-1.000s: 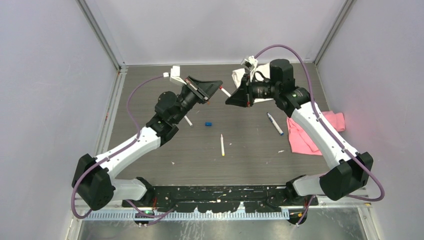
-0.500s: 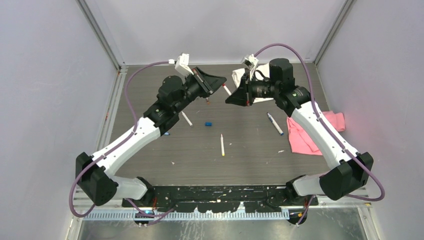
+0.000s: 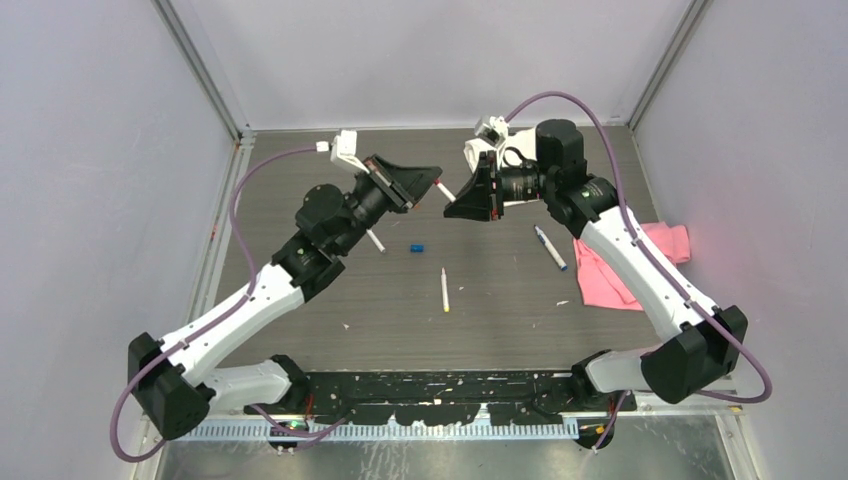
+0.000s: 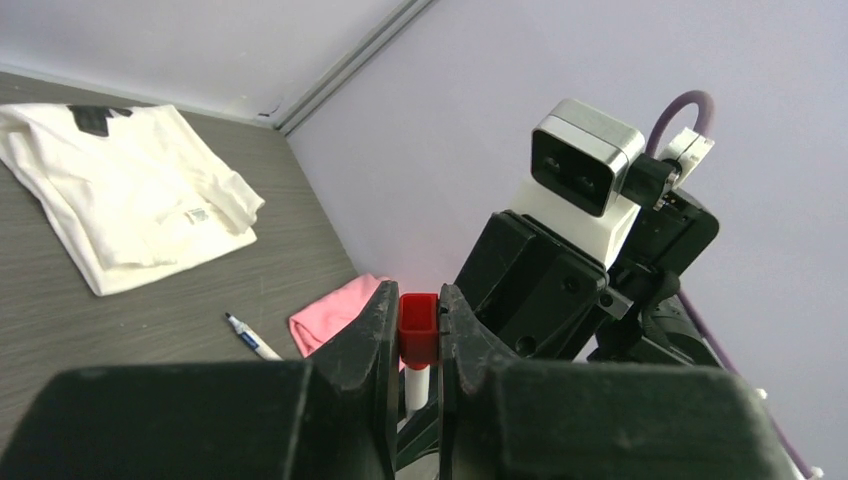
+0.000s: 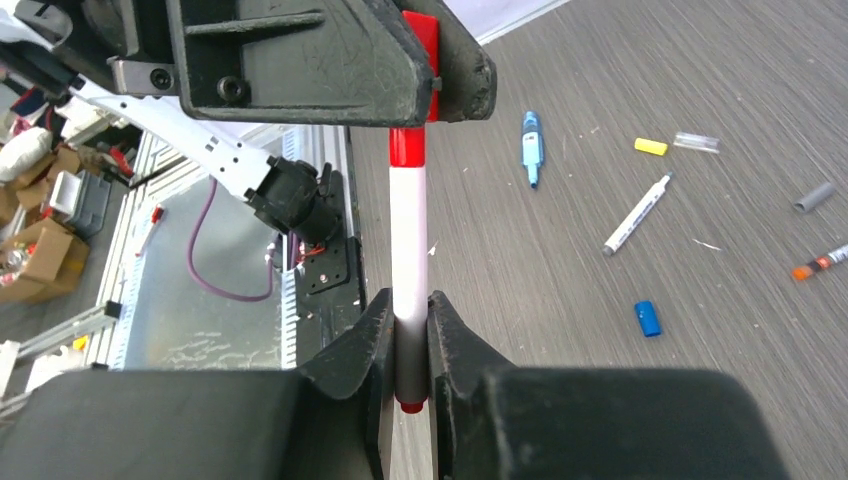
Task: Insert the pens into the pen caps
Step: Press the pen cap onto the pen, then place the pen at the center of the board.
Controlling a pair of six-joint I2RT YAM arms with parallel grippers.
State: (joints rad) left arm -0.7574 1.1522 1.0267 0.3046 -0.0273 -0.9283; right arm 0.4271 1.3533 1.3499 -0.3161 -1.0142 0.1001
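**Red cap**: pinched between the closed left jaws, raised above the desk, mouth turned toward the right arm.

**Red-banded white pen**: clamped near its grey tail by the closed right jaws. Its long axis runs straight from those jaws into line with the cap. Its nose meets the cap's mouth; the left jaws hide how deep it sits. Nothing stands between.

**On the desk below, well apart:** blue cap, white pen, blue-tipped pen, pink cloth, white cloth.
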